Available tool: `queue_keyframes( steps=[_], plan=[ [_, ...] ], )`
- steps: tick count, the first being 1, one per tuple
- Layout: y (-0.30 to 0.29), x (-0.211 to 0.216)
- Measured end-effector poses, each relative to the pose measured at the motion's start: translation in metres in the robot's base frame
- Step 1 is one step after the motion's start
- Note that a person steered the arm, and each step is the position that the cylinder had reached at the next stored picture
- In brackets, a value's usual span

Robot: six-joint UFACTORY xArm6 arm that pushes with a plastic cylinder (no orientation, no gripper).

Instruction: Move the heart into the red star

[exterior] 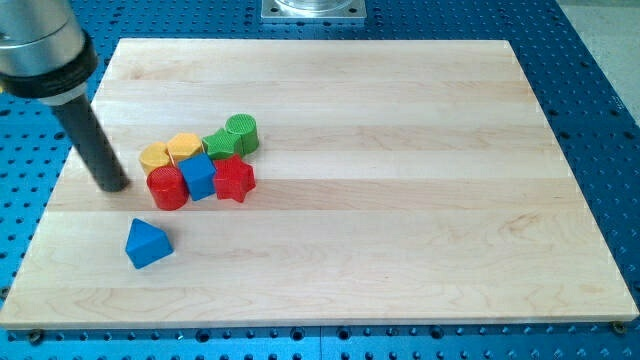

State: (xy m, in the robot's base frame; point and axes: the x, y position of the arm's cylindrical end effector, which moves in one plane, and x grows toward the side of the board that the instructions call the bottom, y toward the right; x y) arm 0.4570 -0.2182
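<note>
The yellow heart (154, 157) sits at the left end of a tight cluster in the board's left half. The red star (235, 179) is at the cluster's lower right, touching the blue cube (198, 176). The cube and the red cylinder (167, 188) lie between the heart and the star. My tip (112, 186) rests on the board just left of the cluster, a short gap from the heart and the red cylinder, touching no block.
A yellow pentagon-like block (185, 147), a green star (217, 143) and a green cylinder (242, 133) form the cluster's upper row. A blue triangle (148, 243) lies alone below the cluster. The wooden board (400, 200) rests on a blue perforated table.
</note>
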Motion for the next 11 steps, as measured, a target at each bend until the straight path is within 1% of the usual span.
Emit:
queue_keyframes(
  steps=[1,2,3,4,5,6,7,9,10,11],
  plan=[
    [0.058,-0.021],
    [0.017,-0.038],
    [0.005,-0.060],
    [0.038,-0.089],
    [0.062,-0.078],
    [0.054,-0.042],
    [0.078,-0.043],
    [0.089,-0.039],
    [0.062,-0.050],
    [0.060,-0.100]
  ],
)
